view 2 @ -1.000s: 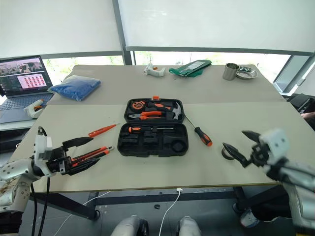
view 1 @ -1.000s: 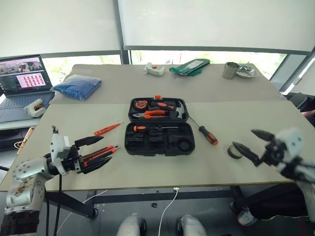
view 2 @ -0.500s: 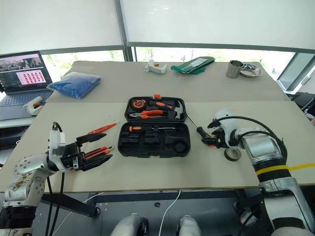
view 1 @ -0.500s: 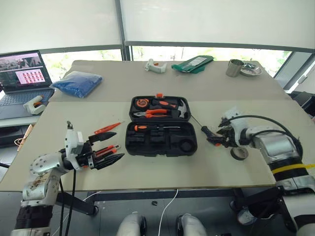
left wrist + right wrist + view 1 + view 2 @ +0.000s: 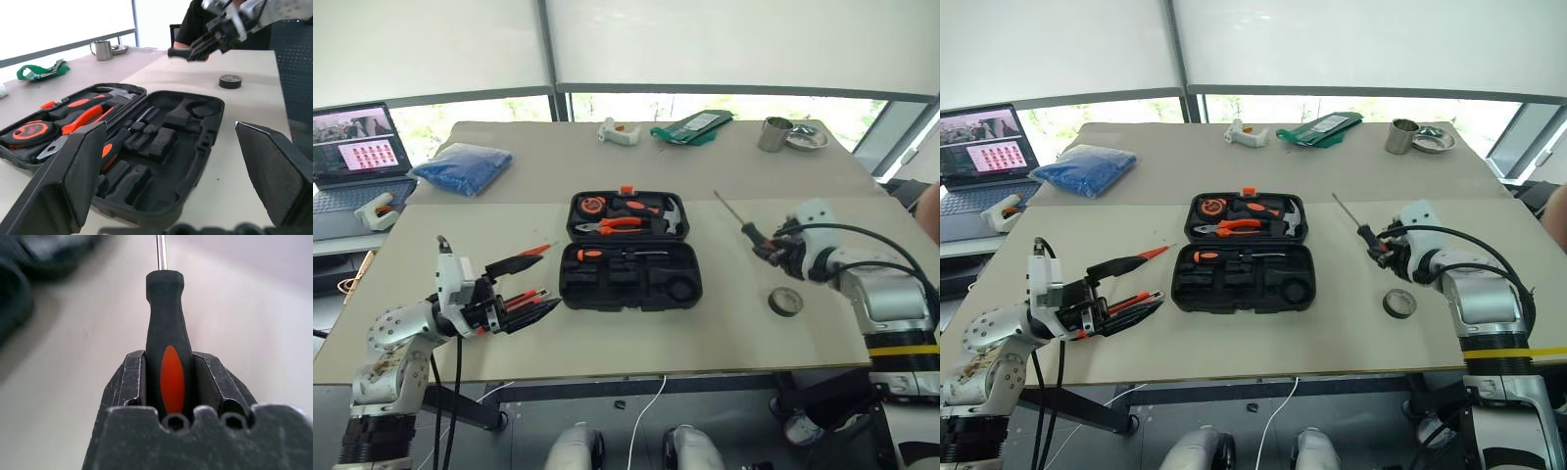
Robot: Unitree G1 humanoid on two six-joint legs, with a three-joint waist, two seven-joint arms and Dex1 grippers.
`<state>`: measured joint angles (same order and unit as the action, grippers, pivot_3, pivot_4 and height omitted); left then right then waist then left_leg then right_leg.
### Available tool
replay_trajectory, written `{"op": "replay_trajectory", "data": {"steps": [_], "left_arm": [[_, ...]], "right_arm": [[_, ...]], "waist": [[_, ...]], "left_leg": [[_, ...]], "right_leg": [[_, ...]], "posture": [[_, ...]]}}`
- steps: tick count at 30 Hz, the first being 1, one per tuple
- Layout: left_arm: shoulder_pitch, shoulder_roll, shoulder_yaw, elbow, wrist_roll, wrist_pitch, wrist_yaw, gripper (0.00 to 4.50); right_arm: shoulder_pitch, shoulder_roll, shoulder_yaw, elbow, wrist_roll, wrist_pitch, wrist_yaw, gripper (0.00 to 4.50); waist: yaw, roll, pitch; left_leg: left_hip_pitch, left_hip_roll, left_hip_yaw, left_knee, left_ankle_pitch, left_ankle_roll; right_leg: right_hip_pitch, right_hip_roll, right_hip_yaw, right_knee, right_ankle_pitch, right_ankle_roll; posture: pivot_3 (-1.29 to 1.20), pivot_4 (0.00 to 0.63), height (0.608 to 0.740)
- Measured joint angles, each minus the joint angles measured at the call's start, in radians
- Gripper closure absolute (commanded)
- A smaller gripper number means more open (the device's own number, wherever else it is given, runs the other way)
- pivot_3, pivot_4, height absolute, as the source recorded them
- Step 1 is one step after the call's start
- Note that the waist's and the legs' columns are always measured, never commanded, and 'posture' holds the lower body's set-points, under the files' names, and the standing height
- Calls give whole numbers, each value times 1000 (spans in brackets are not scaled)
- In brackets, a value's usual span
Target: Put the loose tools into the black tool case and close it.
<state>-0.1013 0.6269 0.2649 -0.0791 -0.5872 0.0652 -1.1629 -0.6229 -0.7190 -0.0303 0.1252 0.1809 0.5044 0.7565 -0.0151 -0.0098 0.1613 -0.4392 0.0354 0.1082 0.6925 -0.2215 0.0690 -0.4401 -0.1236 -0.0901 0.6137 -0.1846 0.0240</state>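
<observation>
The screwdriver's (image 5: 165,333) shaft runs off the right wrist view; the black tool case (image 5: 19,279) behind is blurred.

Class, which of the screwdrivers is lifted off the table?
The black-and-orange screwdriver gripped by the right gripper; the others lie beside or inside the case.

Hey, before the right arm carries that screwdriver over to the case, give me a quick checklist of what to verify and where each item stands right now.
1. Right end effector grips the screwdriver by its handle: ok, fingers shut on both sides.
2. Screwdriver lifted off the table: ok, its shaft points up and away.
3. Black tool case open, lid lying flat: ok.
4. Free moulded slot for it: ok, several empty slots in the near half.
5. Left end effector out of the way: ok, open, left of the case.
6. Grey roll clear of the path: cannot tell, it lies on the table near the right arm.
</observation>
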Motion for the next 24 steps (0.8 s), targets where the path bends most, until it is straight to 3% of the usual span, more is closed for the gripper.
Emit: {"op": "replay_trajectory", "data": {"steps": [4, 9, 15, 24], "left_arm": [[17, 0, 6, 15, 15, -17, 23, 0], [20, 0, 7, 44, 41, -25, 47, 0], [25, 0, 2, 30, 49, -24, 67, 0], [77, 4, 2, -6, 49, -15, 85, 0]], "right_arm": [[-161, 11, 152, 67, -43, -216, 202, 3458], [-320, 84, 327, 295, -159, -394, 363, 3458], [-369, 158, 410, 465, -263, -480, 374, 3458], [-350, 197, 425, 474, -323, -501, 397, 3458]], "waist": [[-8, 0, 0], [4, 0, 0], [6, 0, 0], [0, 0, 0]], "left_leg": [[2, 2, 0, 0, 1, -1], [1, 2, 1, 0, 0, -1], [-1, 0, 2, 0, 0, -1], [0, 2, 2, 0, 1, -3]], "right_leg": [[0, 2, 1, 1, 0, -1], [0, 2, 1, 0, 2, -4], [-1, 0, 1, -1, 5, -8], [-2, 1, 0, 1, 5, -8]], "posture": [[0, 150, 740], [0, 150, 740], [0, 150, 740], [0, 150, 740]]}}
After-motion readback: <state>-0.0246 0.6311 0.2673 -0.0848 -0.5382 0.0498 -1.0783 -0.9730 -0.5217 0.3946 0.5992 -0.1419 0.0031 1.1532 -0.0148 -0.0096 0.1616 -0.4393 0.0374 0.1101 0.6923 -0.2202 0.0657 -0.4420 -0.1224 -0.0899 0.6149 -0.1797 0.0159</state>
